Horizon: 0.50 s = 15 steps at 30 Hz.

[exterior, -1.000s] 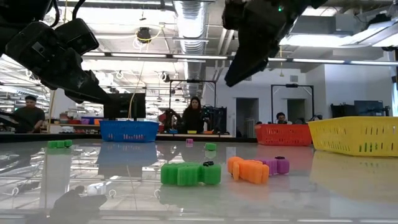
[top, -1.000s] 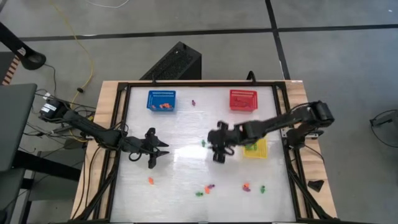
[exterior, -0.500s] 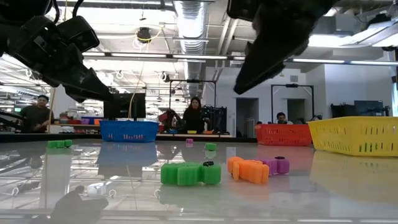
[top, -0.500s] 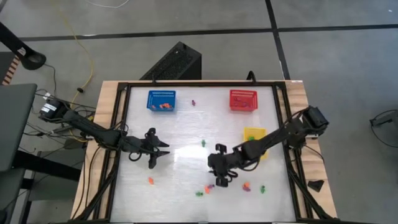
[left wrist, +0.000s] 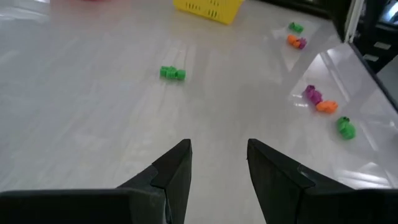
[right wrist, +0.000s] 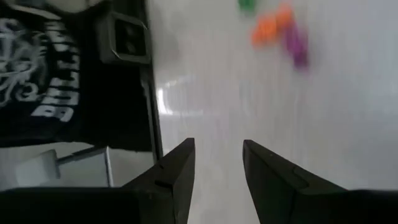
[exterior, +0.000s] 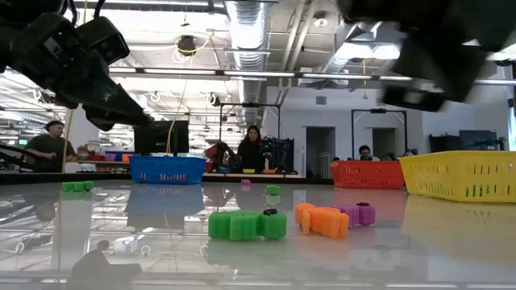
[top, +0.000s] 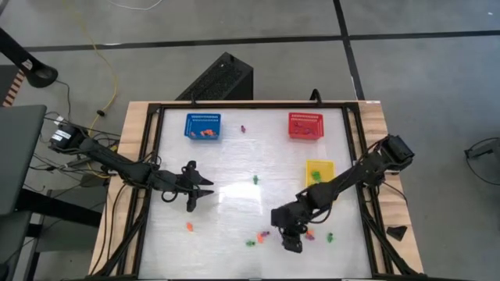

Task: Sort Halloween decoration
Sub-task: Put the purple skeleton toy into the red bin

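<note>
Several trinkets lie loose on the bench (top: 234, 179); sorting is judged part done.

- Right end effector (top: 292, 243): low over the near edge of the bench, fingers apart with a clear gap, holding nothing.
- Just beside it: an orange trinket (top: 309, 232), with a green one (top: 329, 236) a little farther out to its side. On its other side, an orange-and-purple pair (top: 263, 235) and a green trinket (top: 250, 243). All unsorted.
- Well apart from it, toward the left arm's side: a lone orange trinket (top: 189, 226), unsorted.
- Left end effector (top: 205, 188): waiting over mid-bench, fingers parted, empty. A green trinket (top: 255, 179) lies near, ahead of it.
- Yellow basket (top: 319, 173): beyond the right end effector, holding at least one green piece.
- Farthest: blue basket (top: 203, 126) with orange pieces inside; red basket (top: 305, 125), contents too small to tell; a purple trinket (top: 243, 127) loose between them.

Remaining: about nine loose pieces.
</note>
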Each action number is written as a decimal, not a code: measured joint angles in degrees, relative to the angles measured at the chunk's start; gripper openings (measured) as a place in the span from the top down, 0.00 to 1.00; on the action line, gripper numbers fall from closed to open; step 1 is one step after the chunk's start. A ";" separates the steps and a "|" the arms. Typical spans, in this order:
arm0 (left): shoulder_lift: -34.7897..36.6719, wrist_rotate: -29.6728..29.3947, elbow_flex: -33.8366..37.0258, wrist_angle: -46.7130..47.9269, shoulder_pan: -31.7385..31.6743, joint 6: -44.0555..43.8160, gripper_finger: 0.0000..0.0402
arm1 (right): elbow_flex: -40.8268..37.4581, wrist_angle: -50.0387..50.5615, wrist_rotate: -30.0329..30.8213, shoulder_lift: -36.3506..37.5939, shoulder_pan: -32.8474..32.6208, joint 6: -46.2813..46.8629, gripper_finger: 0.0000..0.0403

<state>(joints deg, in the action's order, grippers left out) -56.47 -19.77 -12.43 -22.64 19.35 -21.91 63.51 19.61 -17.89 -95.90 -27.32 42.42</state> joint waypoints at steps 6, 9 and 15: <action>0.00 0.00 0.01 -1.71 0.00 0.13 0.64 | 0.00 8.66 -0.09 0.00 -4.72 14.34 0.59; 0.00 -0.02 0.02 -1.74 0.00 0.13 0.64 | 0.00 13.49 -0.09 0.00 -7.00 22.60 0.59; 0.00 -0.02 0.02 -1.72 0.00 0.18 0.64 | 0.00 17.56 1.38 0.00 -11.50 31.14 0.59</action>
<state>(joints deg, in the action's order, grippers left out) -56.47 -19.79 -12.40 -24.36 19.35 -21.74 63.51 37.17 -16.51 -95.90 -38.83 73.57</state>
